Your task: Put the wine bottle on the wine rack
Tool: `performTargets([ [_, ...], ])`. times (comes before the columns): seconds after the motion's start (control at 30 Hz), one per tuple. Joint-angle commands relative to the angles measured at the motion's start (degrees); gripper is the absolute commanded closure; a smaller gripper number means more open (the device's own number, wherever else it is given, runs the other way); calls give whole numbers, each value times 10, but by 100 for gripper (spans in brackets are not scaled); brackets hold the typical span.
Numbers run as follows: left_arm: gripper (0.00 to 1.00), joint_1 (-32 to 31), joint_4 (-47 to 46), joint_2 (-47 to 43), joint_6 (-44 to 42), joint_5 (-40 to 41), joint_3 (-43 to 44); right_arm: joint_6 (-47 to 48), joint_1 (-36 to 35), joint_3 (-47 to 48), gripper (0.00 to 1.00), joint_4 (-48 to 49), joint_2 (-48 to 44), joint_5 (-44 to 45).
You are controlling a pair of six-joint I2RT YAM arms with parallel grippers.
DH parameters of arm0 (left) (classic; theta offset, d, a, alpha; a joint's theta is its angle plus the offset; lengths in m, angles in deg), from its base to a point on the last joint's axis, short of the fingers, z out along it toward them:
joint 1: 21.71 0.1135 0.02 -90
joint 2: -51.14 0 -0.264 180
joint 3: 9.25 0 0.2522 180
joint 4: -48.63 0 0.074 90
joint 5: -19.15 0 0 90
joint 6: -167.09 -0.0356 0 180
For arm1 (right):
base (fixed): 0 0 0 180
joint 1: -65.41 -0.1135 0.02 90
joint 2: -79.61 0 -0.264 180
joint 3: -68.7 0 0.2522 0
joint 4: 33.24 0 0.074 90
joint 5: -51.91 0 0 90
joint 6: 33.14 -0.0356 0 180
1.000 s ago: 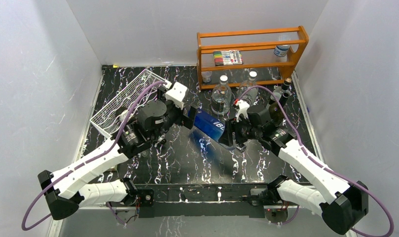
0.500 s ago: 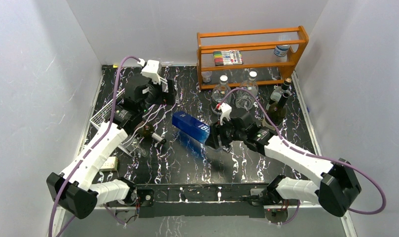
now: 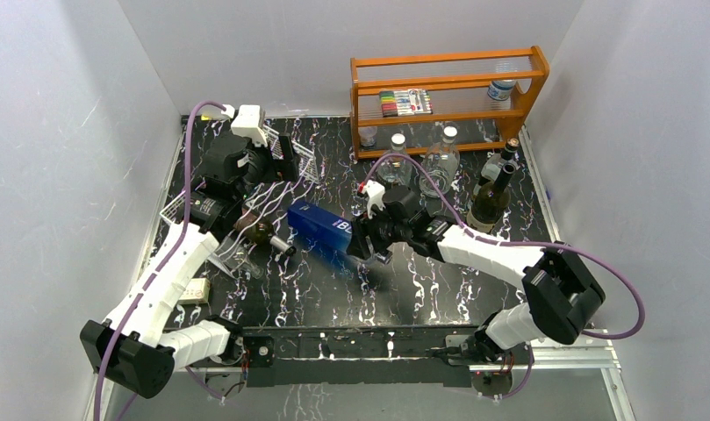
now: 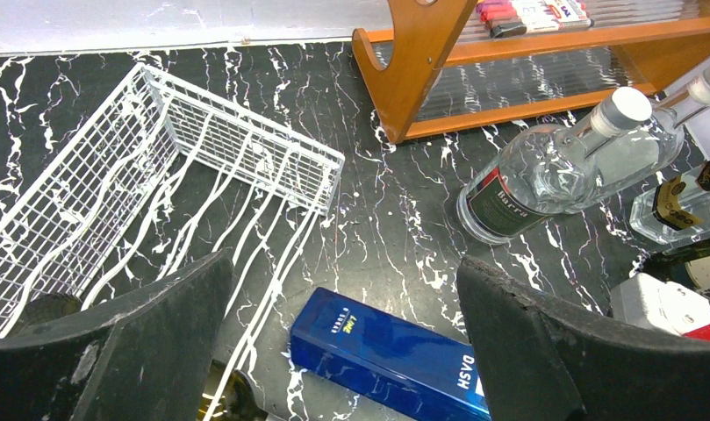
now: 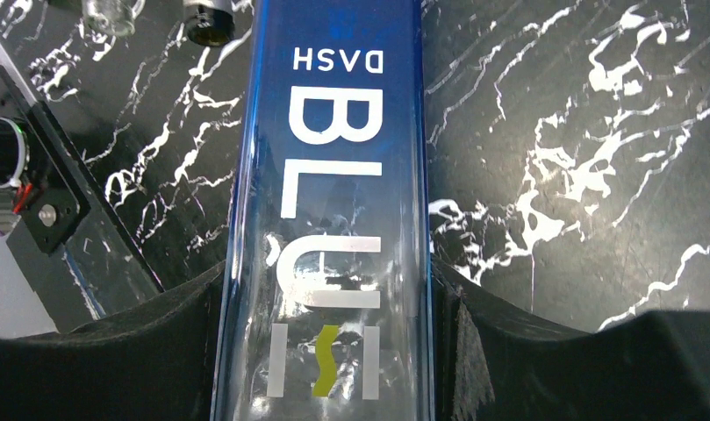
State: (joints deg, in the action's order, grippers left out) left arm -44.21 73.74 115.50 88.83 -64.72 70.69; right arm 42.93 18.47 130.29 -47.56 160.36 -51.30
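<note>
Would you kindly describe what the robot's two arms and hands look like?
The left arm and right arm have white shells with black joints, and a purple cable loops along each. The left hand and right hand have broad matte black fingers.

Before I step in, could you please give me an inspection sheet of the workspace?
Surface: black marbled table.
Job's things: blue bottle held in the right gripper; white wire rack at left rear, partly hidden by the left arm.
Clutter: lying dark bottle in the rack; clear bottles, standing dark bottle and orange shelf at the back.
Grippers: left gripper open, empty; right gripper shut on the blue bottle.
Cables: purple cables along both arms.
Surroundings: white walls.
</note>
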Motion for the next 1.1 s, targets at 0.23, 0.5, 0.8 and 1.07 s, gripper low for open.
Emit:
performTargets([
  [0.23, 2, 3, -4, -22, -9, 6, 12, -6, -5, 71, 100, 210, 13, -52],
  [0.5, 2, 4, 1, -17, -12, -10, 20, -9, -7, 93, 100, 225, 40, -63],
  [0.8, 2, 3, 5, -22, -9, -13, 19, -40, -18, 114, 100, 302, 98, -65],
  [1.07, 2, 3, 11, -11, 1, -20, 13, -40, -44, 166, 100, 481, 241, -11],
])
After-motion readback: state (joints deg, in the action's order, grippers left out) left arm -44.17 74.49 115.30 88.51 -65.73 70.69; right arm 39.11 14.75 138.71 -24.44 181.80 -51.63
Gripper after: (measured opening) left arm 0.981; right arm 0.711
